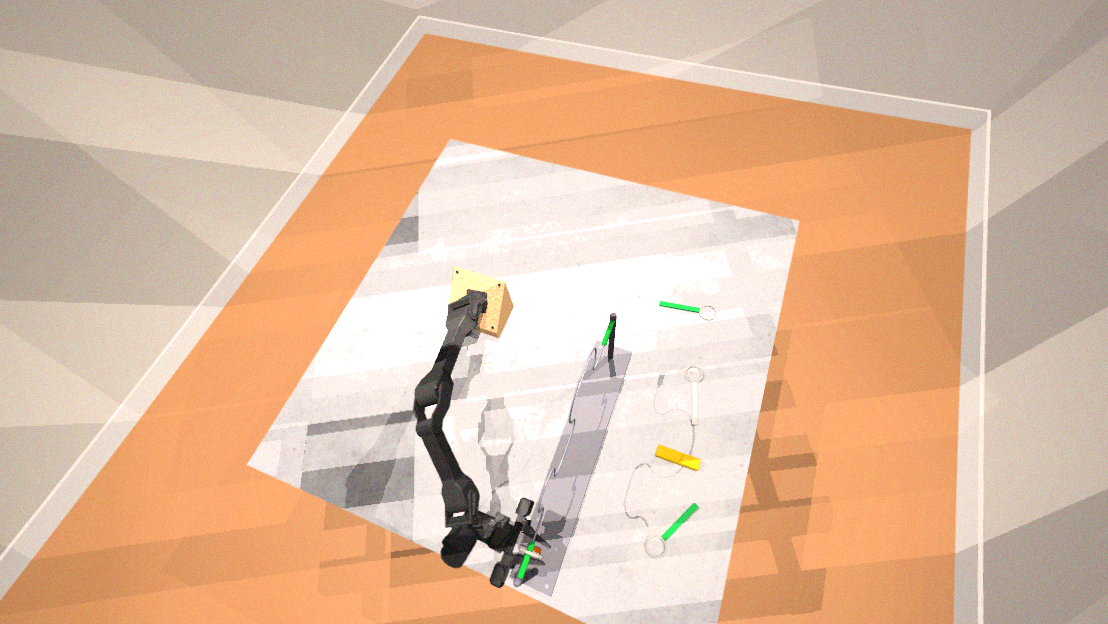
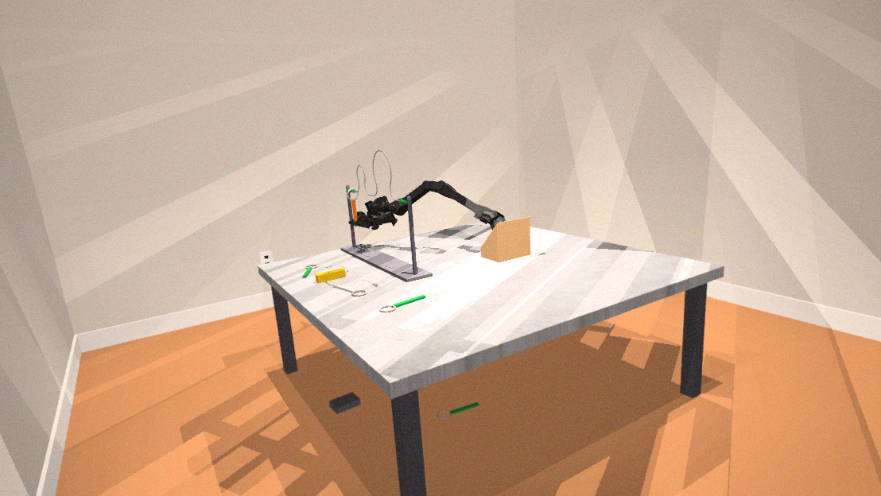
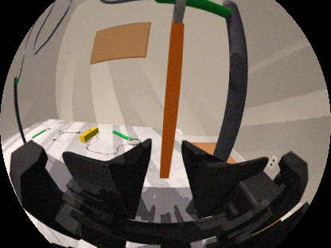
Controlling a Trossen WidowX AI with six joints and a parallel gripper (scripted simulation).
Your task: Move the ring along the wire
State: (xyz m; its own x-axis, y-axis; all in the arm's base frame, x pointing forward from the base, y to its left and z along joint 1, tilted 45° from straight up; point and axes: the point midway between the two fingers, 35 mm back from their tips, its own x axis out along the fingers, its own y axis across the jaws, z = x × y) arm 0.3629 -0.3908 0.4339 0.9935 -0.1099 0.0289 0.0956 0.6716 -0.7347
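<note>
The ring point(image 2: 348, 196) point(image 3: 180, 12) hangs on the green part point(image 1: 522, 568) point(image 3: 207, 7) beside one post point(image 2: 352, 237) point(image 3: 237, 71). Its orange handle point(image 1: 536, 550) point(image 2: 354, 211) point(image 3: 172, 99) points down. My gripper point(image 1: 545, 553) point(image 2: 355, 222) point(image 3: 166, 143) is open, with the handle's lower part between its fingers and a gap on each side in the wrist view. The other green part point(image 1: 608, 332) point(image 2: 403, 201) point(image 3: 16, 81) is beside the far post point(image 1: 611, 341) point(image 2: 412, 240) point(image 3: 18, 115). The thin grey wire point(image 2: 378, 150) loops between them. The ring is small in the top view.
A grey base point(image 1: 577, 465) point(image 2: 382, 263) carries both posts. A yellow block point(image 1: 677, 457) point(image 2: 330, 275) point(image 3: 89, 134), a white-handled ring point(image 1: 693, 399) and green-handled rings point(image 1: 679, 522) point(image 1: 679, 306) lie beyond it. A wooden wedge point(image 1: 500, 310) point(image 2: 514, 240) stands by the arm's base.
</note>
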